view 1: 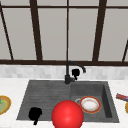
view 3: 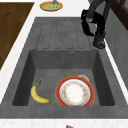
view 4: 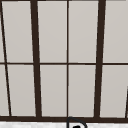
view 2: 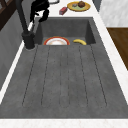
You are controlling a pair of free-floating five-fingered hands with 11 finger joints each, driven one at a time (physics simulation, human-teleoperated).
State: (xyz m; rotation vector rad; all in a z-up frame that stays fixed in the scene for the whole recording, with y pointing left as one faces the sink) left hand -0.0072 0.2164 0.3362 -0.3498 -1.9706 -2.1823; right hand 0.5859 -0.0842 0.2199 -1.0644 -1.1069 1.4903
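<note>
My right hand [view 1: 75, 72] hovers beside the black faucet [view 1: 67, 75], just under its spout, and holds nothing. It shows as a hand [view 3: 89, 21] right of the faucet column [view 3: 100, 37] with loosely bent fingers, and again as a hand [view 2: 39, 10] by the faucet [view 2: 27, 37]. My left hand [view 1: 35, 114] floats near the front camera. A red ball [view 1: 67, 115] hangs close before the front camera. In the basin lie an orange-rimmed plate [view 3: 75, 93] and a banana [view 3: 38, 95].
The ribbed drainboard [view 2: 65, 75] takes up the sink's left half. A yellow plate with food [view 1: 2, 105] stands on the left counter. On the right counter are another yellow plate [view 2: 78, 6] and a red packet [view 2: 63, 10]. A dark-framed window [view 4: 67, 62] rises behind.
</note>
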